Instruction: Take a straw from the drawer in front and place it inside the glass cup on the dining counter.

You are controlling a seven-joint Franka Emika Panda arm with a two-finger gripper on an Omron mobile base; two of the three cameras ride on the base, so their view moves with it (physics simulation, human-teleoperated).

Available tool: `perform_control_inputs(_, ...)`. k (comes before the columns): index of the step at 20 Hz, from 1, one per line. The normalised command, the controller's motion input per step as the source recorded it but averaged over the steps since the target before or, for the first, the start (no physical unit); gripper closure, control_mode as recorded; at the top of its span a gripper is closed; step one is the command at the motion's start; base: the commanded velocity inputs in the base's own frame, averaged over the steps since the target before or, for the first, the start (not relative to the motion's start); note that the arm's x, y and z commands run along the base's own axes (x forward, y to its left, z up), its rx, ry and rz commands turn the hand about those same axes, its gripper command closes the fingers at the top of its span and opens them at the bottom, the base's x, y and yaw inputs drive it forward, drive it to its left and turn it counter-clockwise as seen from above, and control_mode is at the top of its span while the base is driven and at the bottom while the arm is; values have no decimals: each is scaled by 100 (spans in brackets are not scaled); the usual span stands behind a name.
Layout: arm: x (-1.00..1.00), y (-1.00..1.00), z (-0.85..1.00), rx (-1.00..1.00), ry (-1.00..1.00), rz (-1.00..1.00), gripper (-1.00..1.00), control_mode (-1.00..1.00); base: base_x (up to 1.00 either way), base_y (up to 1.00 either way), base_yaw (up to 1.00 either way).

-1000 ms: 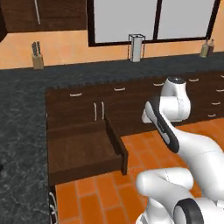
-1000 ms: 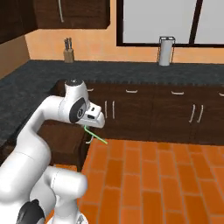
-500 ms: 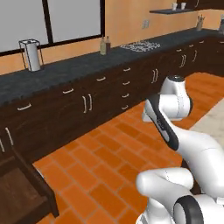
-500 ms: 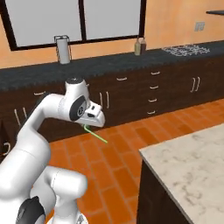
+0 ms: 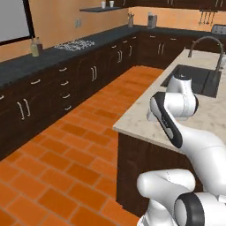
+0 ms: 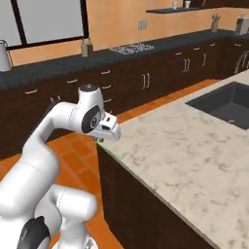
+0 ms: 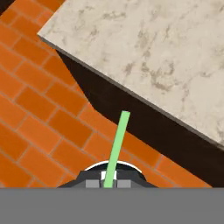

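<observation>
Green and thin, the straw [image 7: 116,146] stood pinched between the pressed-together fingers of our gripper [image 7: 108,183], pointing out over the orange brick floor [image 7: 35,118] toward the dark side of the dining counter [image 7: 144,48]. From the right base view we saw the gripper [image 6: 103,139] beside the corner of the beige marble top [image 6: 189,146], with a sink [image 6: 224,101] set farther along it.

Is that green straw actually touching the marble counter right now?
Apart. In the hand view the straw sticks out from the end effector over the brick floor, its tip short of the dining counter.
</observation>
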Motion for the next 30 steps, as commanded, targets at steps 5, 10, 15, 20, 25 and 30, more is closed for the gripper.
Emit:
perform_control_inputs(5, 0, 0, 0, 0, 0, 0, 100, 100, -83, -89, -38)
perform_control_inputs(10, 0, 0, 0, 0, 0, 0, 100, 100, -84, -97, -35)
perform_control_inputs(15, 0, 0, 0, 0, 0, 0, 100, 100, -75, -100, -31)
perform_control_inputs(20, 0, 0, 0, 0, 0, 0, 100, 100, -52, -100, -13)
perform_control_inputs(25, 0, 0, 0, 0, 0, 0, 100, 100, -10, -100, 7)
perform_control_inputs(30, 0, 0, 0, 0, 0, 0, 100, 100, 0, -100, 27)
